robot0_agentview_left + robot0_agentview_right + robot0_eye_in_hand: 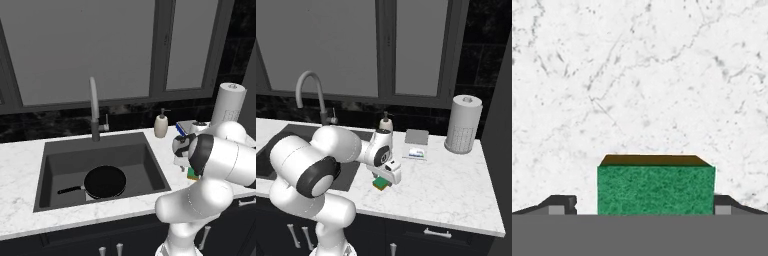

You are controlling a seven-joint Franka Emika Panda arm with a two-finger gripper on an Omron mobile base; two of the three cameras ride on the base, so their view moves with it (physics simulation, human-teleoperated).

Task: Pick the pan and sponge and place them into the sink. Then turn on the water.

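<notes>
— Since the pan (pixel 104 181) already lies flat on the bottom of the sink (pixel 55 152), its handle pointing toward the left wall, what is the arm busy with on the other side?

— It reaches down over the marble bench (pixel 456 182) to the right of the basin, where the sponge (pixel 656 189) rests green face up. The claw (pixel 646 206) hangs right above it, pointing straight down.

— Has it got hold of the sponge?

— Not yet, by the look of it. The hand view shows the fingertips (pixel 561 205) spread about as wide as they go, one on each side of the sponge, a clear gap on the left and the right tip close against the edge. Nothing is pinched.

— Why straddle it that way?

— Probably so the jaws can shut across the short width and meet its soft sides squarely. Then it can be lifted and carried left to the basin.

— And the water?

— The gooseneck faucet (pixel 93 107) stands behind the sink with no stream showing; its side lever seems untouched. A soap bottle (pixel 161 124) and a paper towel roll (pixel 463 125) stand further back, well out of the path.
</notes>
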